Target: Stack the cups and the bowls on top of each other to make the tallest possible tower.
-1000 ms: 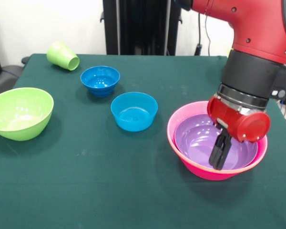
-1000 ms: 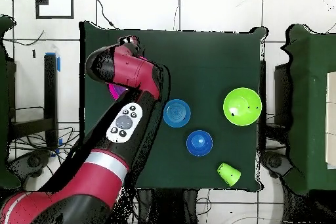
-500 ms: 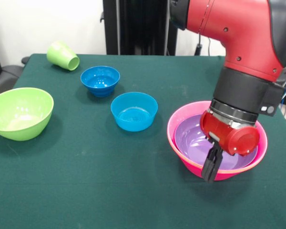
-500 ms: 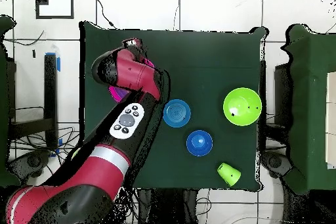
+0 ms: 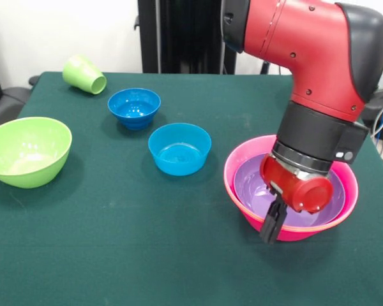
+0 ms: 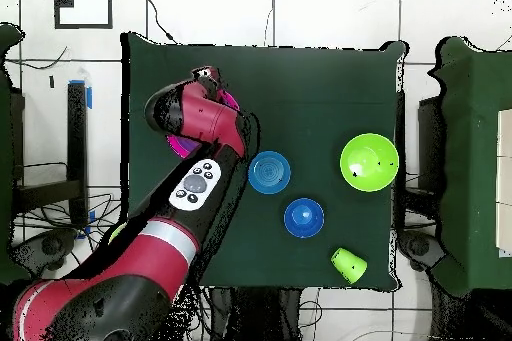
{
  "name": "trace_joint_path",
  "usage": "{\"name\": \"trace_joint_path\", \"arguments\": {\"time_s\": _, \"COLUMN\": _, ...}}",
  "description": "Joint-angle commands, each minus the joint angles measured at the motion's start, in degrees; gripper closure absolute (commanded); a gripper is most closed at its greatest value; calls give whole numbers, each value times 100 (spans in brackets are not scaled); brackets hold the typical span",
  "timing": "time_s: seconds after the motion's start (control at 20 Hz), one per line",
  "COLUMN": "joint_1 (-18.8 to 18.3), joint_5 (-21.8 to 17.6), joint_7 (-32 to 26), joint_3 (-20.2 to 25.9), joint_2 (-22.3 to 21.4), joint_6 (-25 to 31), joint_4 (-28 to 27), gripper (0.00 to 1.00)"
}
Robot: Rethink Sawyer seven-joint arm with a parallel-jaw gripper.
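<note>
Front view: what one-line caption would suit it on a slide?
Red arm's gripper at the near rim of a purple bowl nested in a pink bowl.

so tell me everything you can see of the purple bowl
The purple bowl is round, glossy plastic, pale lilac inside with light glints. It sits upright, nested inside the pink bowl, whose rim rings it, at the right of the table in the front view. It looks empty. The arm's red wrist covers much of its middle and near side, and the claw hangs at the bowls' near rim; whether it touches the purple bowl cannot be told. In the overhead view only a sliver shows beside the arm.
</note>
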Motion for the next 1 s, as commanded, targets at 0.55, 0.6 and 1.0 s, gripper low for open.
{"name": "trace_joint_path", "arguments": {"time_s": 0.55, "joint_1": 59, "joint_5": -136, "joint_7": 552, "joint_3": 603, "joint_2": -1253, "joint_6": 1764, "joint_4": 1021, "gripper": 100}}
{"name": "trace_joint_path", "arguments": {"time_s": 0.6, "joint_1": 59, "joint_5": -113, "joint_7": 562, "joint_3": 662, "joint_2": -1278, "joint_6": 1695, "joint_4": 1090, "gripper": 100}}
{"name": "trace_joint_path", "arguments": {"time_s": 1.0, "joint_1": 38, "joint_5": -59, "joint_7": 585, "joint_3": 918, "joint_2": -1319, "joint_6": 1424, "joint_4": 1244, "gripper": 100}}
